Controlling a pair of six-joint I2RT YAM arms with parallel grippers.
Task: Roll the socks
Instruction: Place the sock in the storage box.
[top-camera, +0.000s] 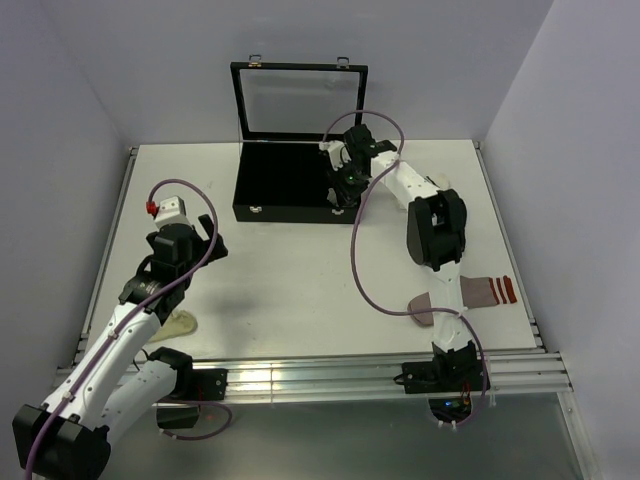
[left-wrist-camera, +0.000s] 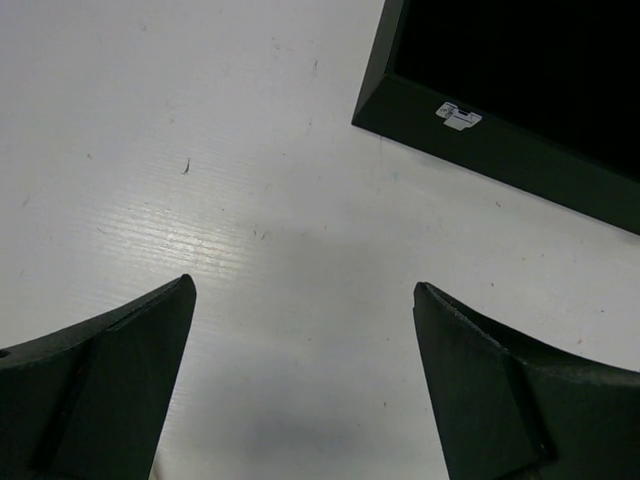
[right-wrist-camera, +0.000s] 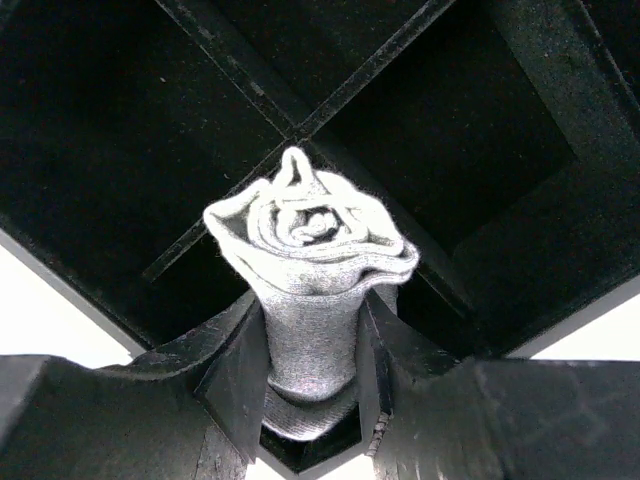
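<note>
Right jaws clamped on rolled grey sock (right-wrist-camera: 310, 240), holding it over the compartments at the right end of the black divided box (top-camera: 285, 212). Left jaws wide open, empty, above bare surface (left-wrist-camera: 200, 150) near box front. Striped sock (top-camera: 482, 292) flat by right arm base.

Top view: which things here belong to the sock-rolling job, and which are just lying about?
Job: rolled grey sock, gripped by the right gripper; striped sock flat on the table; pale piece by the left arm, probably a sock.
Also for the job: open black box, beneath the held sock.
</note>
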